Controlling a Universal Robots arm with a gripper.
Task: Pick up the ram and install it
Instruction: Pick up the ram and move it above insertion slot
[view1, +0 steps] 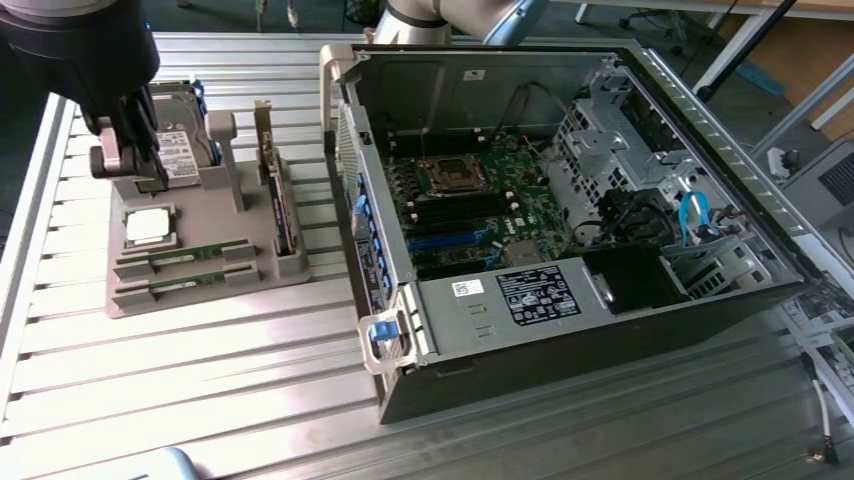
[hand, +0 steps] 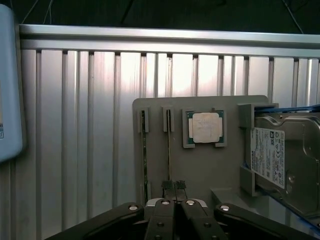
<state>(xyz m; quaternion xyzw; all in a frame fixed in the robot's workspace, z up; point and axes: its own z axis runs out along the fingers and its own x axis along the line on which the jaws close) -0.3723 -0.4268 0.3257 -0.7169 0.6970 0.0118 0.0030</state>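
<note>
Hovering over the grey tray (hand: 215, 170) on the slatted surface (hand: 75, 125), my pincer (hand: 173, 187) is pressed together and empty. The ram (hand: 168, 150) lies in its slot just beside the silver processor (hand: 205, 127) and in line with my fingertips, its twin stick (hand: 144, 150) one slot over. To grasp it well, I judge, I should spread wide, centre on its length and pinch the long edges squarely — never the chips.

Exterior view: raised, oblique, looking down across the ribbed worktop (view1: 200, 400), with the grey parts holder (view1: 200, 215) at the exterior view's left and the open computer case (view1: 441, 340) at the exterior view's right. Wrist view: close, facing straight down past the tool (hand: 173, 187). Shared: parts holder, processor chip (view1: 148, 226), hard drive (view1: 180, 150).
</note>
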